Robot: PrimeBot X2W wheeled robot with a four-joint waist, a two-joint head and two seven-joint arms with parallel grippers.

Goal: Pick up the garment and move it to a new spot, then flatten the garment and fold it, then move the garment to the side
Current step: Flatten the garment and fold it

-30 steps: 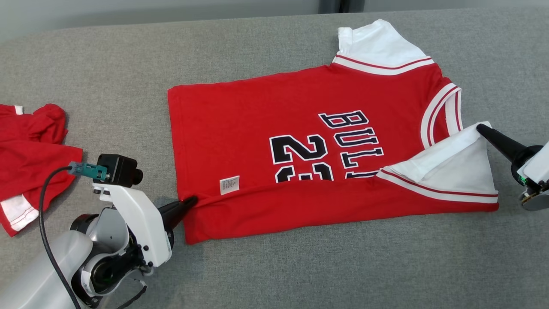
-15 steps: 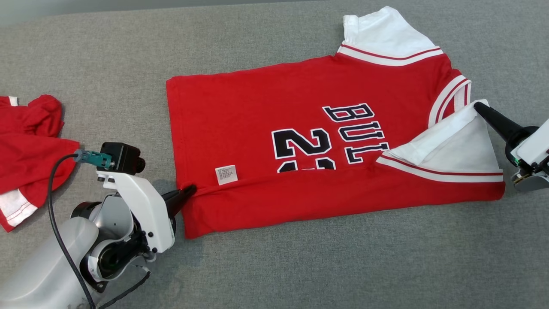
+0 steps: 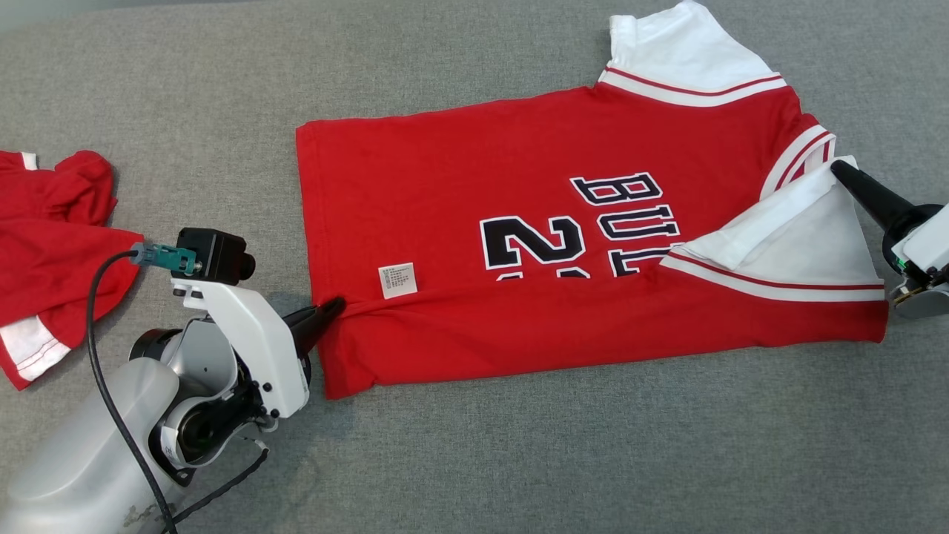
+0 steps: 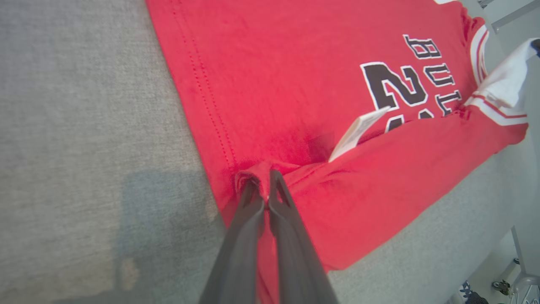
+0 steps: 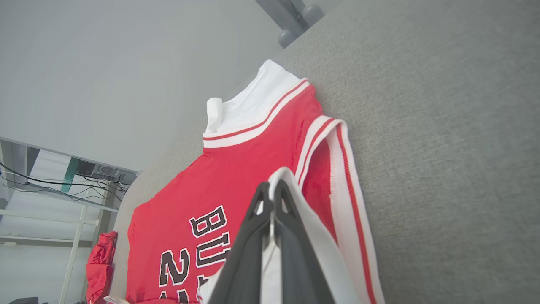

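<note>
The left arm came in low from the bottom-left corner, pale forearm angled up and to the right, with a little black wrist camera [image 3: 215,256] perched on top. The left gripper [image 3: 335,305] pointed right, tilted about halfway down toward the grey fabric surface [image 3: 519,460]. Its two dark fingers [image 4: 247,223] were squeezed together on a bunched bit of red hem at the left end of the jersey [image 3: 460,185], right where the near edge was folded up over the front. Well off to its left, a second red garment [image 3: 52,252] lay crumpled.

The jersey itself was spread flat across the middle of the surface, hem to the left, neck end to the right.

Over at the right edge, the right arm reached in from the side, with the right gripper [image 3: 839,166] pointing up and left. Its fingers were clamped shut on the tip of the near white sleeve [image 3: 808,245], which was drawn to a point there and laid in over the chest.

Writing-wise, there was a small white tag [image 3: 397,280] just beside the left gripper, print way too tiny to read. Then a big black "2" [image 3: 530,241], with a second digit mostly cut off by the fold. After that "BUL" [image 3: 626,215] in black with a white outline, the rest hidden under the sleeve.
</note>
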